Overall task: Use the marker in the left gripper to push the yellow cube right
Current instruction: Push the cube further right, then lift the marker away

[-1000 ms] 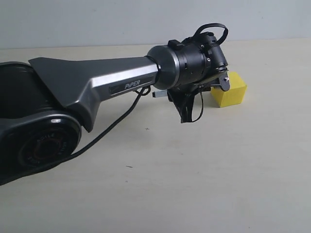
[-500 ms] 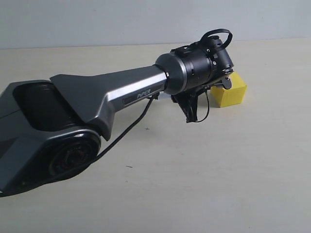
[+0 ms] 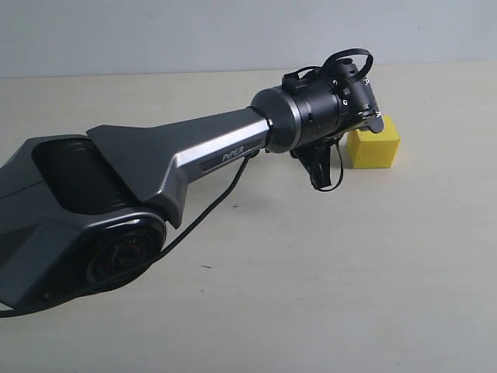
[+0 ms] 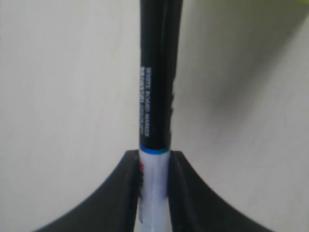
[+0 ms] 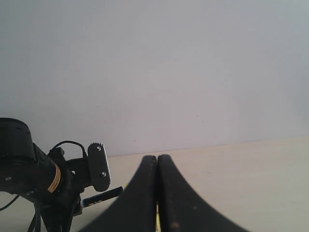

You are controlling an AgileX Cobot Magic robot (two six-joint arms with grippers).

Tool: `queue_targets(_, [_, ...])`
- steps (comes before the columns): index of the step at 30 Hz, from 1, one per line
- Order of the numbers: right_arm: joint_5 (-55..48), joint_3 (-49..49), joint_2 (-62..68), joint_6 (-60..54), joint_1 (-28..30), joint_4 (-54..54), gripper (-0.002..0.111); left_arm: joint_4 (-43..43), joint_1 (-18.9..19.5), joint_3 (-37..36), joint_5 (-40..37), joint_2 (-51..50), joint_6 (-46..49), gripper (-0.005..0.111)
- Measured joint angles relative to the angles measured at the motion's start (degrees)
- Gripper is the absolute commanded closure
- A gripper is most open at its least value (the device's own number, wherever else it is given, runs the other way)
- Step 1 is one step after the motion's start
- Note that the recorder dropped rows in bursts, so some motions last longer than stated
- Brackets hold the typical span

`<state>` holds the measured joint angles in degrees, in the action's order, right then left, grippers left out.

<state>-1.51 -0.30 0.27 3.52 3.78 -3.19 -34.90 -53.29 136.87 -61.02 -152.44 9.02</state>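
Left gripper hangs low over the bench, at the end of the dark grey "PiPER" arm that reaches in from the lower left of the exterior view. Jaws are narrow and clamped on the marker. In the left wrist view the white barrel sits pinched between the two black fingers. A thin blue ring and then the black half with white print stick out past the fingertips.

Yellow cube sits flat on the bench, right of centre and toward the far wall in the exterior view. It is just to the right of the left gripper, and the wrist's camera block overlaps its upper left corner. The marker is hidden behind the wrist there, so I cannot tell if its tip touches the cube. A black cable trails down from the wrist along the arm.

Right gripper has its jaws pressed together, fingers touching along their length. It sits high over the bench facing the wall, with the left arm's wrist off to one side of its view.
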Motion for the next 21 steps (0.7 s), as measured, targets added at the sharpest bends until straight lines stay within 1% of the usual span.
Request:
queue_targets(2, [0.0, 0.0, 0.0, 0.0, 0.0, 0.0, 0.108, -0.96, 0.0, 0.0, -0.44, -0.04, -0.07, 0.107])
queue_targets(6, [0.0, 0.0, 0.0, 0.0, 0.0, 0.0, 0.108, -2.82, 0.0, 0.0, -3.67, -0.04, 0.23, 0.107])
queue_targets(9, [0.0, 0.0, 0.0, 0.0, 0.0, 0.0, 0.108, -3.18, 0.0, 0.0, -4.73, -0.04, 3.73, 0.107])
queue_targets(13, [0.0, 0.0, 0.0, 0.0, 0.0, 0.0, 0.108, -3.29, 0.0, 0.0, -4.31, -0.04, 5.79, 0.107])
queue_targets(21, [0.0, 0.0, 0.0, 0.0, 0.0, 0.0, 0.108, -2.92, 0.0, 0.0, -0.06, -0.04, 7.14, 0.107])
